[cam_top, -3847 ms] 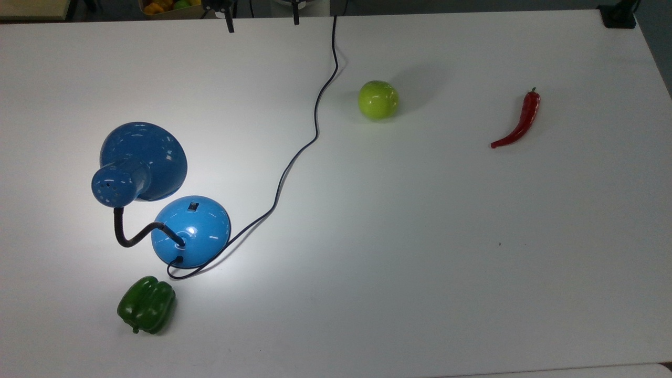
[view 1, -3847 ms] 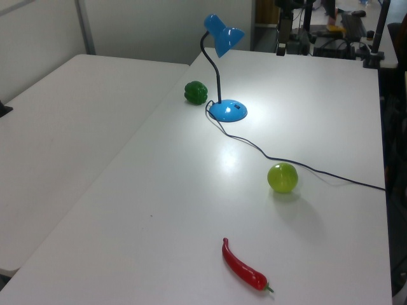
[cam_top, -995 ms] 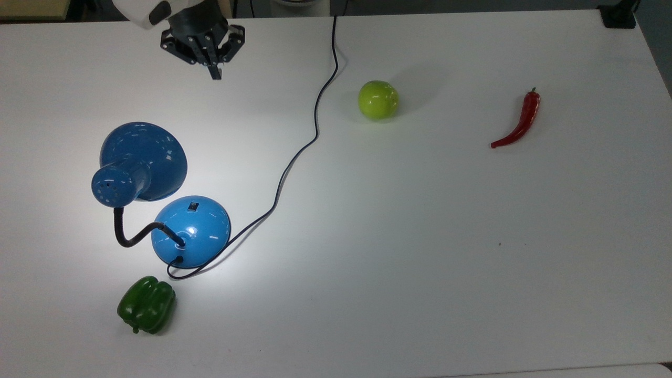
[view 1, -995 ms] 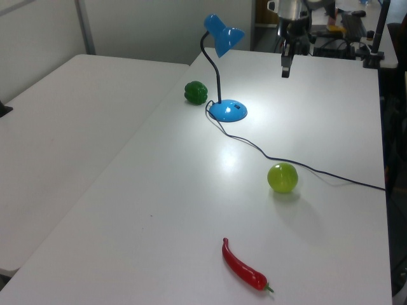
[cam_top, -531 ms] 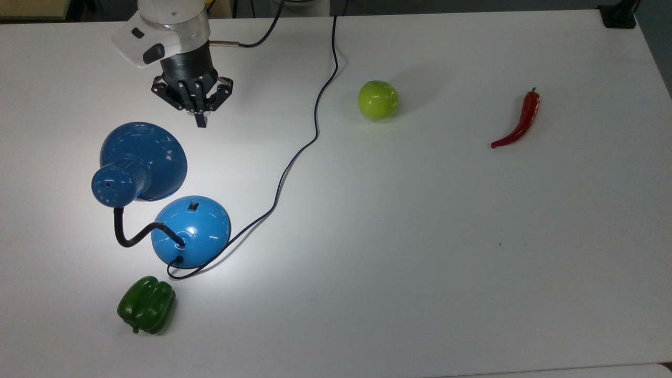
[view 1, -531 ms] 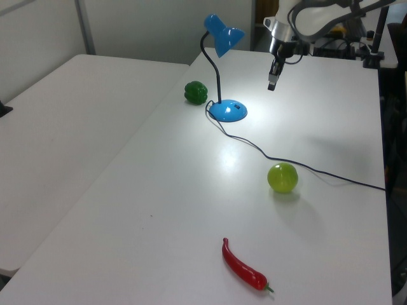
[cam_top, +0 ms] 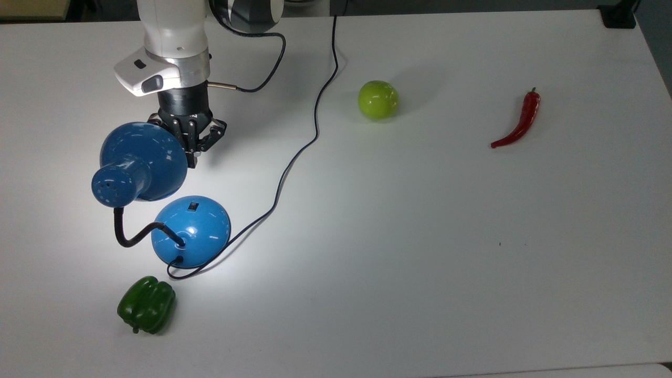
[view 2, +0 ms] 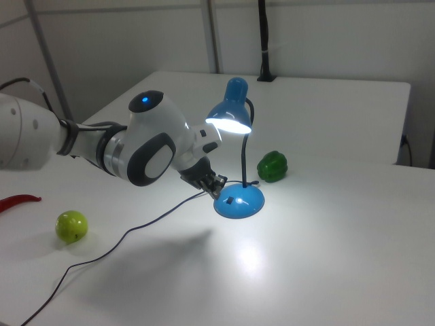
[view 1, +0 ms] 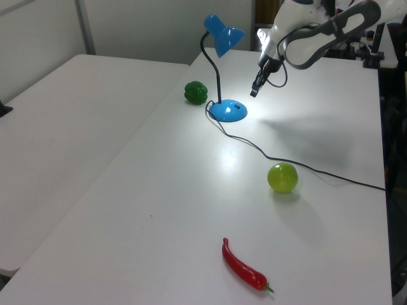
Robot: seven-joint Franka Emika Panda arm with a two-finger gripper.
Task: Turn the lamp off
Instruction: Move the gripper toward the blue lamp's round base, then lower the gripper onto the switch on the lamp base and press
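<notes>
White table point(cam_top: 420, 262) supports all items. Top view: lamp point(cam_top: 163, 210) stands at left, lit; gripper point(cam_top: 192, 157), jaws closed and empty, sits beside its shade. Left view: gripper point(view 1: 254, 93) hangs just above the base. Right view: gripper point(view 2: 216, 182) is near the switch point(view 2: 230, 200).

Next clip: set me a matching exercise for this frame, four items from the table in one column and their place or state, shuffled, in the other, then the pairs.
Things:
1. lamp
2. bell pepper
3. apple
4. chili

Place or state:
A. nearest the top view's right edge
B. lit, casting a bright pool on the table
C. nearest the top view's bottom edge, below the lamp's base
D. beside the black cord, on the top view's right of it

Pairs: 1-B, 2-C, 3-D, 4-A
</notes>
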